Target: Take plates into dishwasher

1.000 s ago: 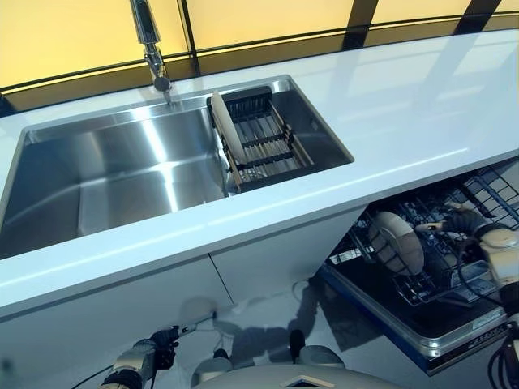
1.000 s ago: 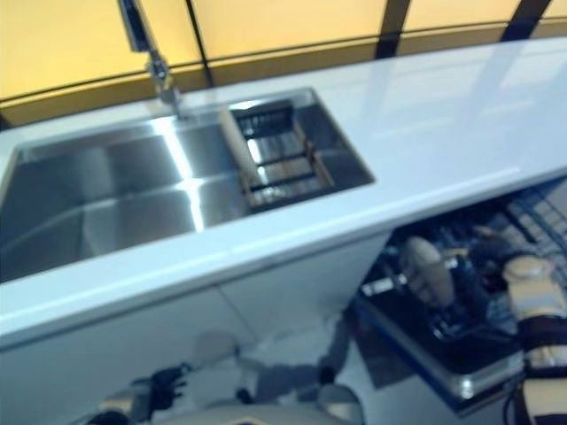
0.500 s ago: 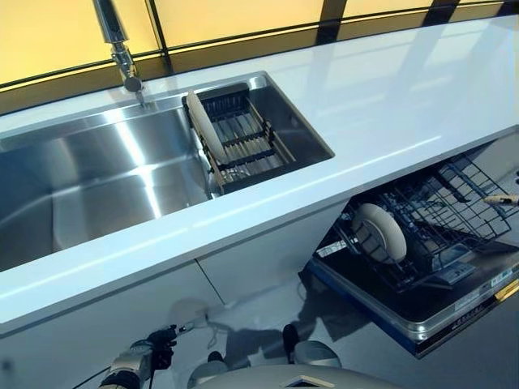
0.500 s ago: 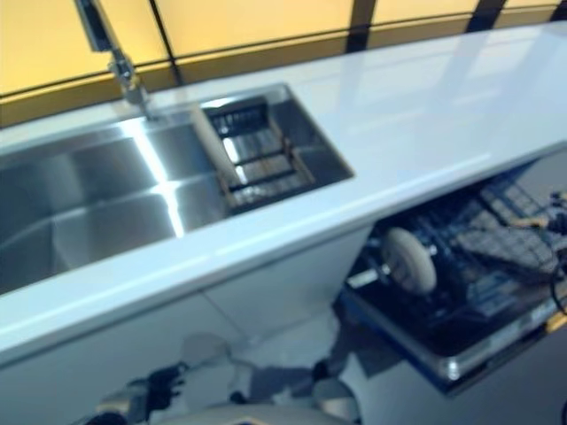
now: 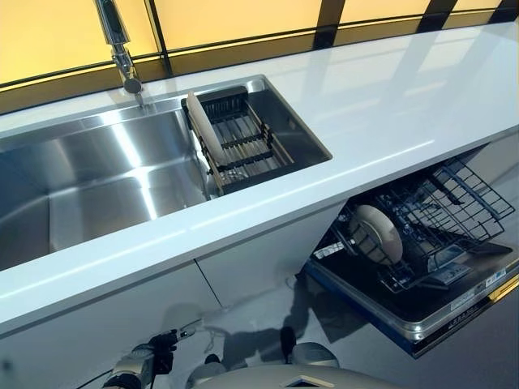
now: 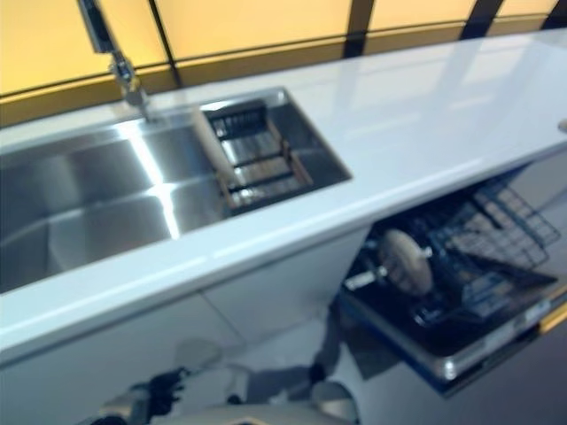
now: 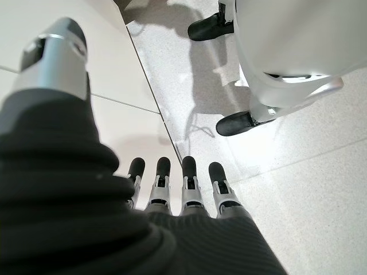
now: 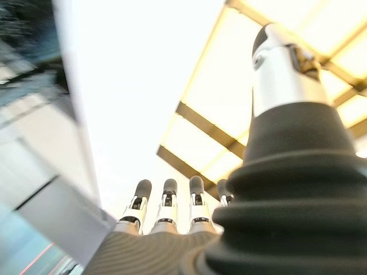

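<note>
One plate (image 5: 375, 233) stood on edge in the lower rack (image 5: 442, 212) of the open dishwasher (image 5: 422, 312), below the white tabletop (image 5: 381, 105). A second plate (image 5: 205, 128) leaned upright against the end of the black drying rack (image 5: 243, 142) inside the steel sink (image 5: 97, 174), near the faucet (image 5: 122, 49).

The left hand (image 7: 178, 183) hung low by the cabinet front with its fingers straight and nothing in them. The right hand (image 8: 172, 200) showed only in its own wrist view, fingers likewise extended and empty, pointing up toward the yellow windows.

The risks lay with the remaining plate. It was thin, smooth and standing at the rack's left end beside the open basin, so a grasp from above could have slipped or knocked it flat into the basin. Carrying it down past the tabletop edge could have clipped that edge. Setting it among the tines beside the loaded plate could have struck that plate or left the new one tilted.
</note>
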Robot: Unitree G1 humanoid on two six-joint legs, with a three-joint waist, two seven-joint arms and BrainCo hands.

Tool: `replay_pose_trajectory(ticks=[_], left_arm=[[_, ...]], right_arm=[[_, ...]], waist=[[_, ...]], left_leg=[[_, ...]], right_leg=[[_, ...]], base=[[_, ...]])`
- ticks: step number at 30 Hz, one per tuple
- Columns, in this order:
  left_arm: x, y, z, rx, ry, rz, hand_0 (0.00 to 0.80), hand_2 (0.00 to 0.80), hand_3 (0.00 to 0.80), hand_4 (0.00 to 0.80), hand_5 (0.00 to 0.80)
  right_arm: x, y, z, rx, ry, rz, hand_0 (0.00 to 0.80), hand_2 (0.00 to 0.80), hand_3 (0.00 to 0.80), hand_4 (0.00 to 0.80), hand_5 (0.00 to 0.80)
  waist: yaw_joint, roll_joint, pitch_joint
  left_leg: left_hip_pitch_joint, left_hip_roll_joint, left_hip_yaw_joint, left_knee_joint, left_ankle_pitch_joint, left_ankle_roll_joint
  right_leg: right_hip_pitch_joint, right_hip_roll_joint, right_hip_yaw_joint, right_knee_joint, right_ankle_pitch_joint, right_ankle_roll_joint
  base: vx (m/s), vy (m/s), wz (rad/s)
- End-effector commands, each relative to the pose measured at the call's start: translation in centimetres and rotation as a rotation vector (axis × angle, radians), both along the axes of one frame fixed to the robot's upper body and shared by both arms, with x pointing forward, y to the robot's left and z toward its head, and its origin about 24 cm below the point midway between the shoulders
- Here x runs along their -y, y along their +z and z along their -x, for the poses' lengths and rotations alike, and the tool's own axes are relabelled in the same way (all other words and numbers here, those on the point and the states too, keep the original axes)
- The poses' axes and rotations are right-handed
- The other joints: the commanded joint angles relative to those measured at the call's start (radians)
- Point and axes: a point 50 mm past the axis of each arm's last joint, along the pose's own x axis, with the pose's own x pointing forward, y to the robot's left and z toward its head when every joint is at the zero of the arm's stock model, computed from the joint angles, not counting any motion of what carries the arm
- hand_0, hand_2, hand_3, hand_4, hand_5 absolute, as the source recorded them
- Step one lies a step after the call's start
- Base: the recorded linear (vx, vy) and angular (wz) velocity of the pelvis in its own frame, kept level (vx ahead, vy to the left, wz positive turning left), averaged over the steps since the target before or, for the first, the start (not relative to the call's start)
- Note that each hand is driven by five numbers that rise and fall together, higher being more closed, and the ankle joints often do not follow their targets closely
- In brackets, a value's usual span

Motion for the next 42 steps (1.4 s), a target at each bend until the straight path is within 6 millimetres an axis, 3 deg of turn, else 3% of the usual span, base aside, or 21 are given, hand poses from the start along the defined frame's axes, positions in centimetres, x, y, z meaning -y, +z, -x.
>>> replay_pose_trajectory(ticks=[1,6,9,19,32,42], left_arm=[[-0.8,0.3,-0.6,-0.004,-0.017,-0.04,0.0,0.0,0.0,0.0,0.0],[-0.8,0.3,-0.6,-0.013,-0.019,-0.035,0.0,0.0,0.0,0.0,0.0],[-0.6,0.4,-1.0,-0.009,-0.021,-0.034,0.0,0.0,0.0,0.0,0.0],[-0.1,0.7,-2.1,-0.015,-0.036,-0.006,0.0,0.0,0.0,0.0,0.0],[-0.1,1.0,-2.8,-0.023,0.018,0.001,0.0,0.0,0.0,0.0,0.0],[0.1,1.2,-3.6,-0.011,0.05,0.014,0.0,0.0,0.0,0.0,0.0]], right_arm=[[-1.6,4.0,-0.7,0.12,0.02,0.029,0.0,0.0,0.0,0.0,0.0],[-4.1,4.7,-2.6,0.132,0.127,-0.002,0.0,0.0,0.0,0.0,0.0],[-6.9,4.4,-4.3,0.104,0.236,0.005,0.0,0.0,0.0,0.0,0.0],[-15.2,1.3,-9.0,0.015,0.5,-0.107,0.0,0.0,0.0,0.0,0.0],[-20.1,0.0,-10.7,-0.082,0.582,-0.191,0.0,0.0,0.0,0.0,0.0],[-21.9,-1.5,-11.1,-0.095,0.545,-0.251,0.0,0.0,0.0,0.0,0.0]], waist=[[0.059,-0.056,-0.033],[0.084,-0.057,-0.036],[0.102,-0.056,-0.035],[0.174,-0.043,-0.028],[0.232,-0.04,-0.011],[0.252,-0.039,0.014]], left_leg=[[0.0,-0.058,-0.074,0.009,-0.054,0.064],[-0.004,-0.062,-0.091,0.009,-0.051,0.061],[-0.007,-0.064,-0.103,0.009,-0.045,0.06],[-0.015,-0.068,-0.143,0.007,-0.028,0.054],[-0.04,-0.076,-0.187,0.003,-0.007,0.048],[-0.043,-0.083,-0.204,0.003,-0.007,0.058]], right_leg=[[0.04,-0.006,-0.06,0.017,-0.033,0.041],[0.047,-0.013,-0.079,0.015,-0.035,0.04],[0.05,-0.02,-0.095,0.014,-0.034,0.041],[0.074,-0.039,-0.154,0.008,-0.036,0.038],[0.088,-0.062,-0.218,0.006,-0.036,0.044],[0.089,-0.082,-0.239,0.016,-0.031,0.057]], base=[[0.0,0.0,0.0],[0.007,0.001,0.14],[0.011,0.015,0.12],[0.031,0.04,0.16],[0.001,0.06,0.18],[-0.018,0.05,0.08]])
